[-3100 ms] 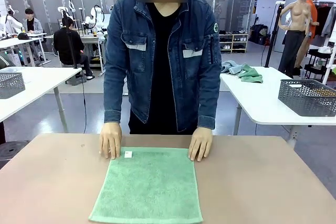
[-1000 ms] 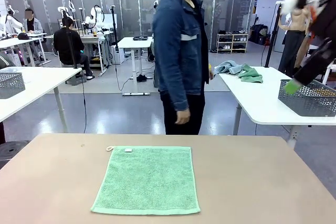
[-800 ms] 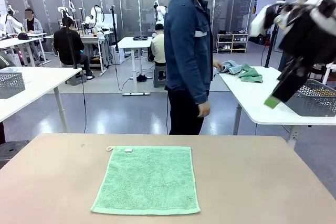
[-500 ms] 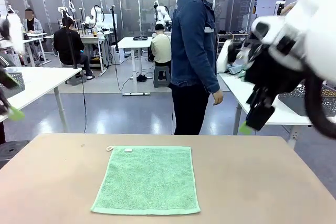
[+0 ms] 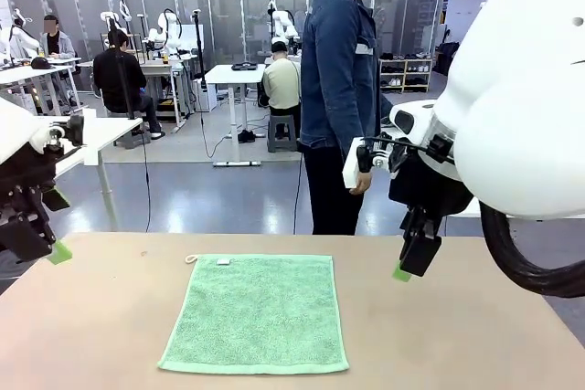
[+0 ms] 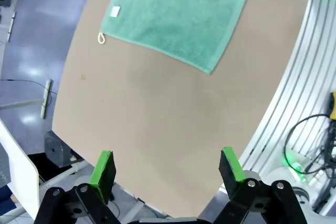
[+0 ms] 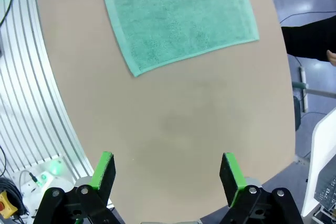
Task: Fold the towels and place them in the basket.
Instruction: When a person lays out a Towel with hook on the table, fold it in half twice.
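2 grippers are held over the table, 1 toward each side, and both are spread wide with nothing gripped. At the left edge, the left gripper (image 6: 168, 167) is seen with its black fingers and green pads (image 6: 103, 167) far apart; through the gap, the smooth tan table (image 6: 157, 108) is seen bare. In the front view this gripper (image 5: 44, 242) is set well apart from the cloth.

In the middle, 1 mint-green towel (image 5: 256, 312) is laid flat and unfolded on the tabletop, nearer the far side. Its shape is close to square, its surface is a soft looped terry with a smoother hemmed border, and its edges are roughly square to the table. A small white tag (image 5: 223, 263) and a thin white hanging loop (image 5: 192, 259) are found at its far left corner.

At the right, the right gripper (image 5: 413, 253) is tilted downward above the table, well clear of the towel's right edge. From its wrist, the towel (image 7: 176, 14) is seen ahead of the parted pads (image 7: 231, 170), with ribbed aluminium rails (image 7: 21, 77) running beside the table.

Beyond the far edge, a person (image 5: 338, 89) in a blue denim jacket is seen side-on, partly covered by the right arm's bulky white casing (image 5: 521, 89).
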{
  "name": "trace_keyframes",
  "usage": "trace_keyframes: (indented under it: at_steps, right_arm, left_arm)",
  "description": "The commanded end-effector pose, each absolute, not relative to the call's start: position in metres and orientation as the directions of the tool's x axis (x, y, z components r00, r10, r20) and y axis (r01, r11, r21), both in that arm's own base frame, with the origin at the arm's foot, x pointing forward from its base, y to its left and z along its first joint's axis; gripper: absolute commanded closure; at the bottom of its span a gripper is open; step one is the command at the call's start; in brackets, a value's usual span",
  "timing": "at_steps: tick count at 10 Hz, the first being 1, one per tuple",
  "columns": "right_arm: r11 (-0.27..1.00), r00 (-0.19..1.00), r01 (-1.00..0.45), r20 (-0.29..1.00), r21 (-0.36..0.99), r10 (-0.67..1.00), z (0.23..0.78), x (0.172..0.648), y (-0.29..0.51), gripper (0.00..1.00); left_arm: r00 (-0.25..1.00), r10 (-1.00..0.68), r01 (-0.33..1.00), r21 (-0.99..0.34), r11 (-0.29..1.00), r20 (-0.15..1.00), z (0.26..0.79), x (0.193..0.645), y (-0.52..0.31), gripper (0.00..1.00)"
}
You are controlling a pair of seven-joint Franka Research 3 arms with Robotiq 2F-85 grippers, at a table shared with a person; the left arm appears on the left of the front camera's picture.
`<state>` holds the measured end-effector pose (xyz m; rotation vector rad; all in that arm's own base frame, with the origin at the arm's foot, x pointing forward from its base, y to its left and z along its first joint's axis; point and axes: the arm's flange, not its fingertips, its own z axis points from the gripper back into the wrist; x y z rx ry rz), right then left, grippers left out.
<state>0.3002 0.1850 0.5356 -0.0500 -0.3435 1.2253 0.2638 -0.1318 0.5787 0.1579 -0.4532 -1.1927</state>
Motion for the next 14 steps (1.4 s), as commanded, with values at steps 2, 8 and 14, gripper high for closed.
trace_keyframes:
  at_steps: [2, 8, 14]
  right_arm:
    - [0.344, 0.292, -0.912, 0.234, -0.224, 0.927, 0.537, 0.299, 0.185, 0.00]
    - [0.131, 0.096, -0.968, 0.166, -0.213, 0.981, 0.489, 0.307, 0.223, 0.00]
    - [-0.073, -0.087, -0.977, 0.061, -0.201, 0.994, 0.405, 0.318, 0.275, 0.00]
  left_arm:
    - [0.298, -0.919, 0.857, 0.353, 0.376, 0.257, 0.578, 0.264, -0.130, 0.00]
    - [0.050, -0.979, 0.963, 0.251, 0.100, 0.197, 0.525, 0.275, -0.176, 0.00]
    - [-0.134, -0.988, 0.973, 0.201, -0.118, 0.070, 0.404, 0.306, -0.226, 0.00]
